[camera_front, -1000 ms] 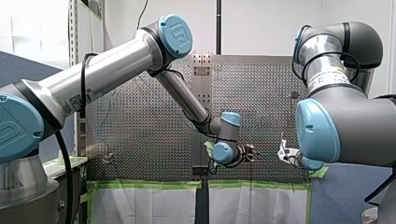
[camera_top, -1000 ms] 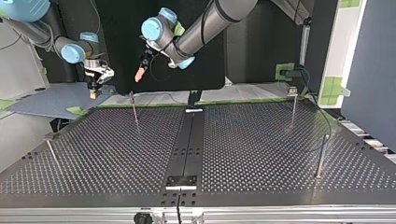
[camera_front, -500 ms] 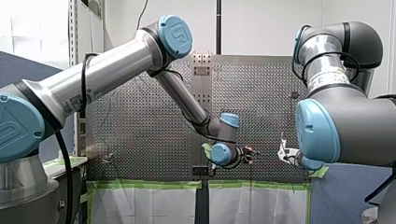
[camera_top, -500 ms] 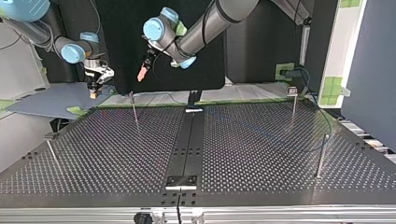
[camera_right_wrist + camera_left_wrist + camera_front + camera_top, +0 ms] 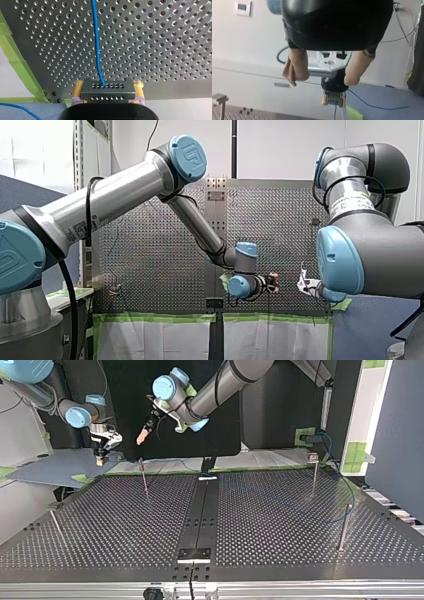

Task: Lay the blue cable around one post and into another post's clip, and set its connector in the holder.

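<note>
Looking across in the top view and starting at the left, my right gripper hangs near the taped edge of the table. Its yellow-padded fingers are pinching the black connector by its two ends. The blue cable comes out of the connector's face and runs away over the perforated table.

Just right of the connector and a bit higher, my left gripper hovers, not touching it. Its beige fingers are spread wide with nothing between them. From the left wrist view you can see the connector through that gap, well ahead of the fingers, with the cable dangling under it.

Right of the connector and lower, a thin post stands on the table. Farther right of the connector the cable is only a faint blue line on the table, so I can't tell how it sits against the posts over there.
</note>
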Available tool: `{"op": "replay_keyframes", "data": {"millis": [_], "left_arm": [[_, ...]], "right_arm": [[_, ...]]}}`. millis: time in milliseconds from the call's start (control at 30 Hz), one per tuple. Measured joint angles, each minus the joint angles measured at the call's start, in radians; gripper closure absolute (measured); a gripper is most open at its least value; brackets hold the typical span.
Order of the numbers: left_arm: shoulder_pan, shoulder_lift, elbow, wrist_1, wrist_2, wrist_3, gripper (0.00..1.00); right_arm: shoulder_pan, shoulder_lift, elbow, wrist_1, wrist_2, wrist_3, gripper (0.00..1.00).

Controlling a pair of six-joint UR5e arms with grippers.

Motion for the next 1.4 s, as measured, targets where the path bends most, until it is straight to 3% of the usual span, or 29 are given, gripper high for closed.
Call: {"op": "replay_keyframes", "data": {"millis": [267, 400, 1033, 1400], "left_arm": [[0.003, 0.000, 0.000, 0.011, 0.065, 0.020, 0.00], [0.005, 0.000, 0.000, 0.008, 0.071, 0.013, 0.00], [0.034, 0.000, -0.027, -0.024, -0.082, -0.140, 0.00], [0.049, 0.000, -0.036, -0.023, -0.188, -0.157, 0.00]], "right_arm": [[0.001, 0.000, 0.000, -0.001, -0.001, 0.000, 1.00], [0.001, 0.000, 0.000, 0.000, -0.001, 0.000, 1.00], [0.002, 0.000, 0.000, 0.002, -0.002, -0.002, 1.00], [0.003, 0.000, 0.000, 0.002, -0.002, -0.002, 1.00]]}}
